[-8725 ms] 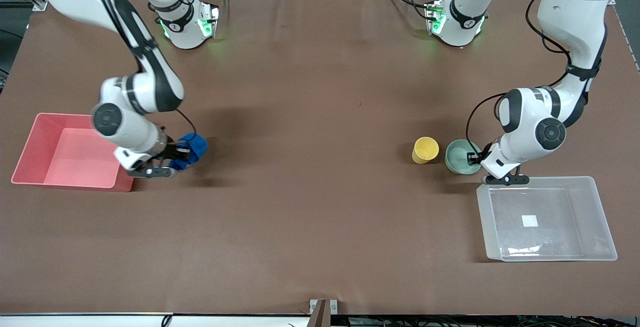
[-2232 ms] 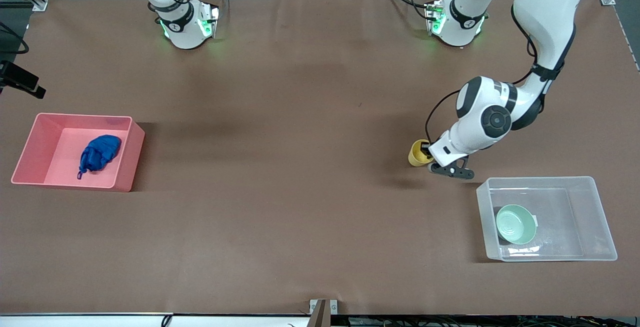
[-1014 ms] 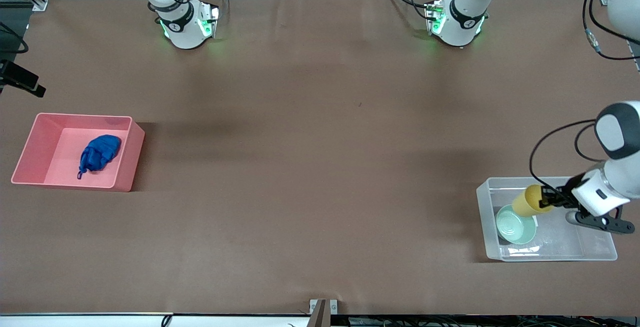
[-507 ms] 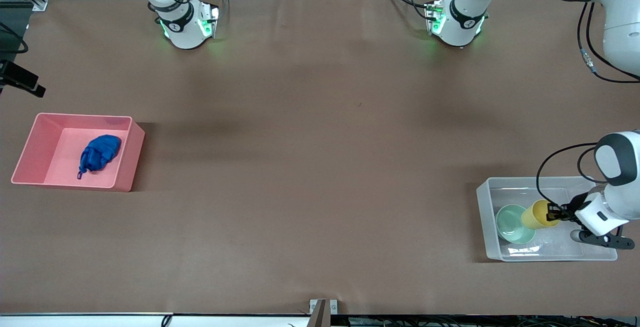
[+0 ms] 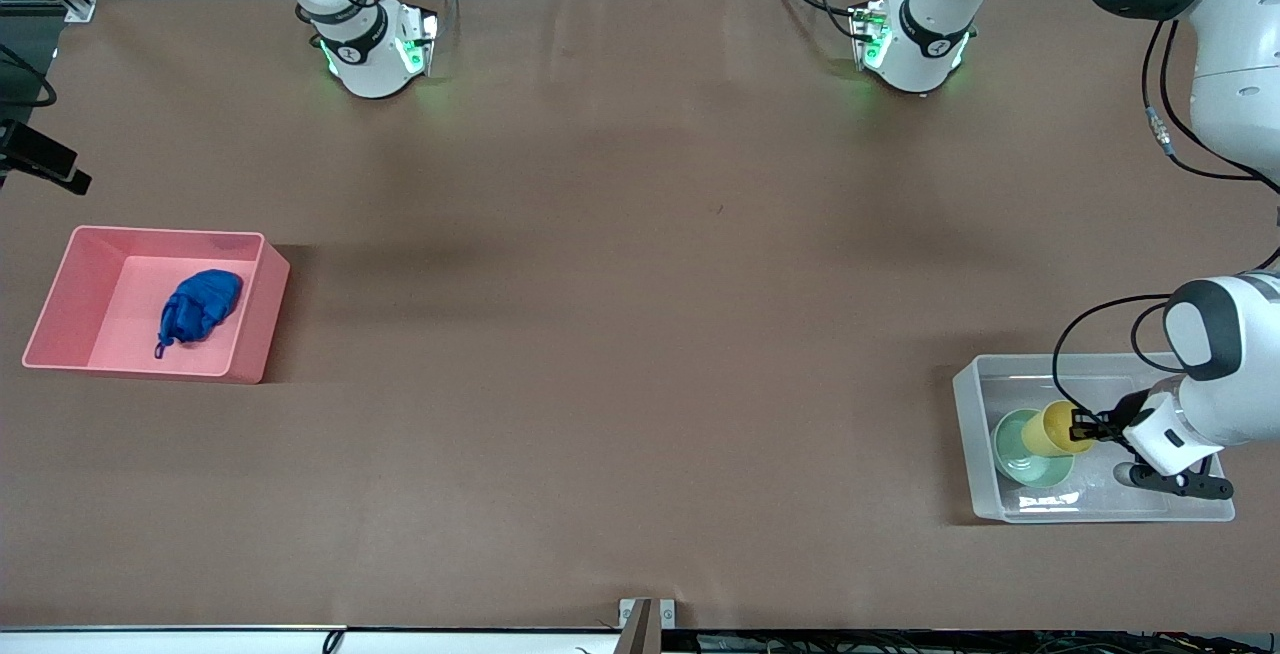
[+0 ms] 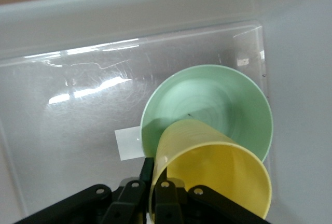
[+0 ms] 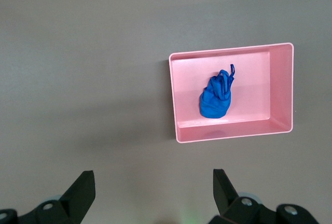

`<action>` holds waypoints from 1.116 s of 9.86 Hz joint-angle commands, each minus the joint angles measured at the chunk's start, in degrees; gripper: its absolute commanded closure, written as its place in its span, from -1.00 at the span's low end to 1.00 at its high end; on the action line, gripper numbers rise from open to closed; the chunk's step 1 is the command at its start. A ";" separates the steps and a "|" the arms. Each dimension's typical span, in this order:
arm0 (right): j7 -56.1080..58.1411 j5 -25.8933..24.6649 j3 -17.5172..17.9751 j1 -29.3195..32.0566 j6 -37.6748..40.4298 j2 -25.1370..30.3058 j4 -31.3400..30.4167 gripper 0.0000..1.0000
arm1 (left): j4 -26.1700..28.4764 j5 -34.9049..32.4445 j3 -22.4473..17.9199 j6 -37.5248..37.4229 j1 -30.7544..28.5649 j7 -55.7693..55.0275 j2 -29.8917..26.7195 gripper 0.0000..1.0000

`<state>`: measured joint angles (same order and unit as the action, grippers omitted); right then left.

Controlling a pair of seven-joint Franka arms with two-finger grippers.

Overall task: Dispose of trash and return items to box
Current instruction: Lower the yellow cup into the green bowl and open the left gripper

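Observation:
The clear box [image 5: 1060, 362] stands at the left arm's end of the table. The mint-green bowl [image 5: 1018, 452] lies in it. My left gripper [image 5: 1086, 429] is inside the box, shut on the rim of the yellow cup [image 5: 1056, 427], which tilts over the bowl's edge. In the left wrist view the cup [image 6: 218, 177] overlaps the bowl [image 6: 207, 99], one finger inside and one outside its wall. The blue wad [image 5: 198, 304] lies in the pink bin [image 5: 160, 231]. My right gripper [image 7: 153, 190] is open and empty, high over the table, with the wad [image 7: 215, 99] below.
The pink bin [image 7: 280, 94] stands at the right arm's end of the table. A white sticker [image 6: 127, 142] shows on the box's base beside the bowl. Both arm bases stand along the table's edge farthest from the front camera.
My left gripper has carried the yellow cup into the box and toward the bowl. The right arm has put the wad in the bin and risen; the bin has not moved.

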<state>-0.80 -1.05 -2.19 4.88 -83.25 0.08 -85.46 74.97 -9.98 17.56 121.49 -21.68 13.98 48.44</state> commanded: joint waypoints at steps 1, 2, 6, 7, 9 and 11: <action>0.19 -0.36 -0.09 -0.04 -0.07 1.15 -1.20 -1.00 | -0.71 -1.35 -0.60 0.85 0.67 -0.89 2.62 0.97; 0.19 -0.36 -0.09 -0.04 -0.07 1.15 -1.20 -1.00 | -0.27 -1.44 -0.60 1.89 0.76 -0.97 2.54 0.88; 0.19 -0.36 -0.09 -0.04 0.02 1.15 -1.20 -1.00 | -0.18 -1.53 0.02 1.03 1.02 -2.82 -0.96 -1.00; 0.19 -0.36 -0.09 -0.04 0.02 1.15 -1.20 -1.00 | -0.18 -1.53 0.28 -1.41 1.11 -2.65 -3.24 -1.00; 0.27 -0.36 -0.09 -0.04 0.02 1.15 -1.20 -1.00 | -0.09 -1.36 3.08 -7.03 0.94 -3.17 -10.26 -1.00; 0.27 -0.36 -0.09 0.04 0.02 1.15 -1.20 -1.00 | 1.22 -1.35 5.80 -14.14 1.11 -5.36 -17.90 -1.00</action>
<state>-0.80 -1.05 -2.25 4.90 -83.20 0.09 -85.49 72.52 -10.02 22.21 110.64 -20.60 10.57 35.19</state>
